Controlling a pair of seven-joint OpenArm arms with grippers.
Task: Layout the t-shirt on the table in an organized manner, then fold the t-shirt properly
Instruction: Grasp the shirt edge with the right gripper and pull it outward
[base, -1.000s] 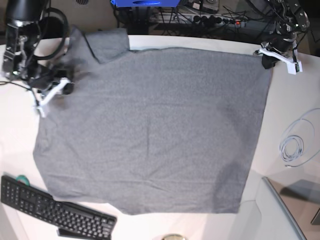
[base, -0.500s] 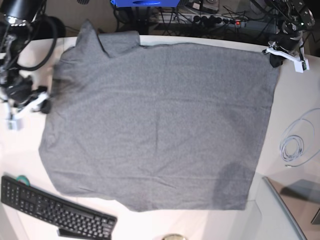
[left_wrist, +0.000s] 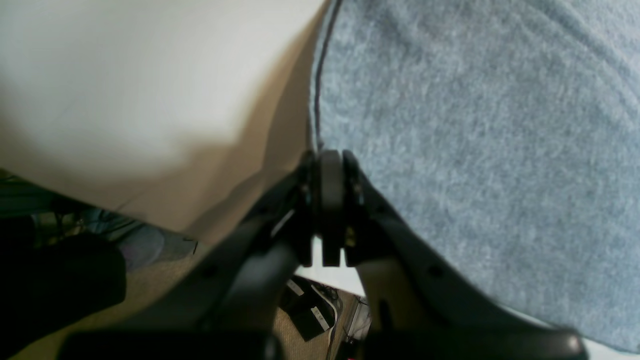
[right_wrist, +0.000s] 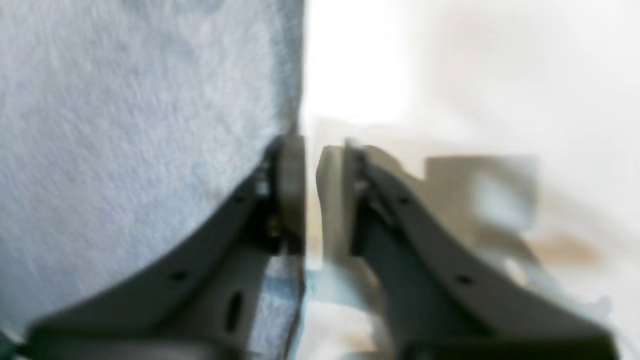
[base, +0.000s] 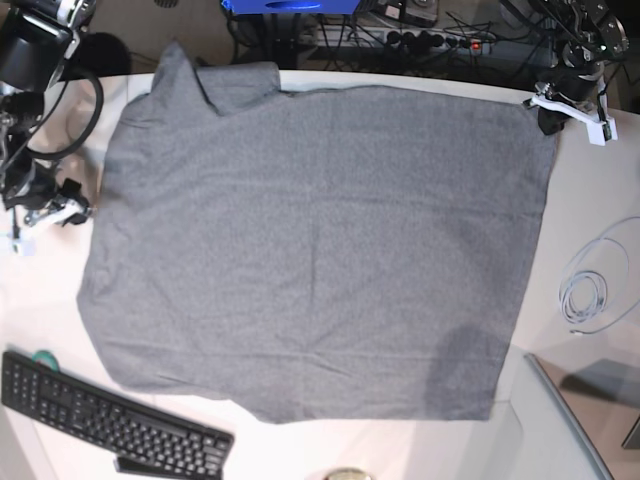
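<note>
Two black-bodied robot arms, each trailing looped black cables, end in white-tipped grippers: the left gripper (base: 570, 112) and the right gripper (base: 45, 215). Wrist views show curved matte black fingers (left_wrist: 400, 240) with small screw holes and flat dark pads (right_wrist: 330, 200).

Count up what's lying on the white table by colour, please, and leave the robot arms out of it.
Grey: 1, the t-shirt
Black: 1, the keyboard
White: 1, the coiled cable
Green: 1, the round thing by the keyboard
Yellowish: 1, the round thing at the table's near edge
Total: 5
</note>
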